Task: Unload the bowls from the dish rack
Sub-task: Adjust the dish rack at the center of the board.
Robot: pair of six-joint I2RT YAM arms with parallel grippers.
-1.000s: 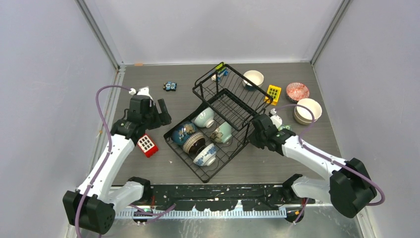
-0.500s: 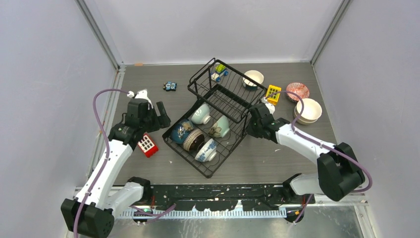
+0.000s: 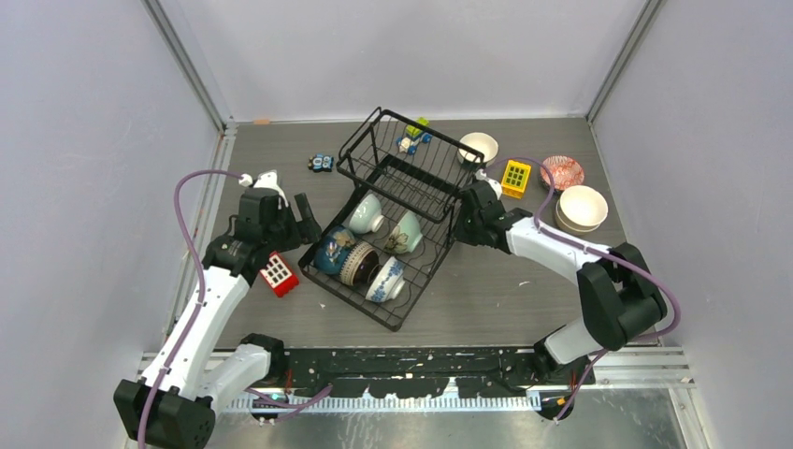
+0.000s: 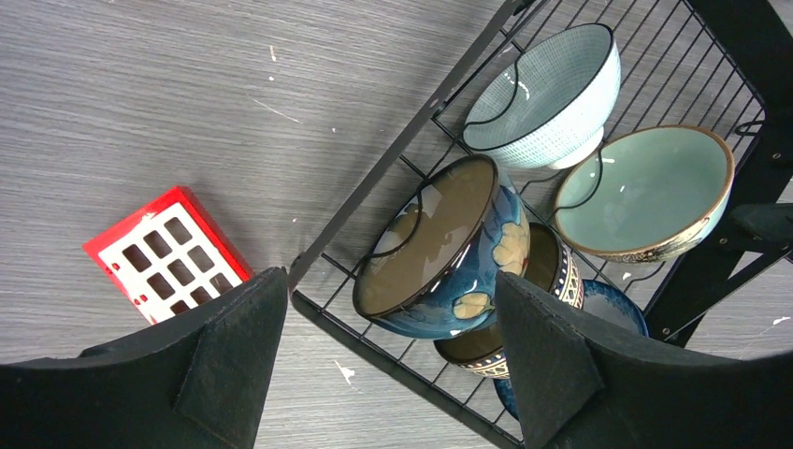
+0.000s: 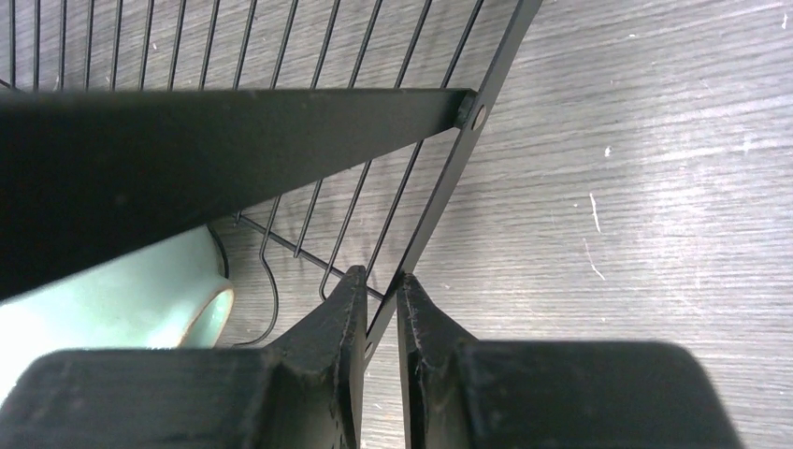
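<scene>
Five bowls [image 4: 425, 245] sit racked under the spread left gripper [image 4: 385, 290]. The right gripper [image 5: 379, 281] clamps the dish rack [image 5: 438, 192] rim, and perhaps four lie unloaded beyond it.

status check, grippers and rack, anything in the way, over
Left gripper open, empty, at rack's corner. Right gripper shut on dish rack edge wire. Five bowls in rack. Red block beside left gripper.
</scene>
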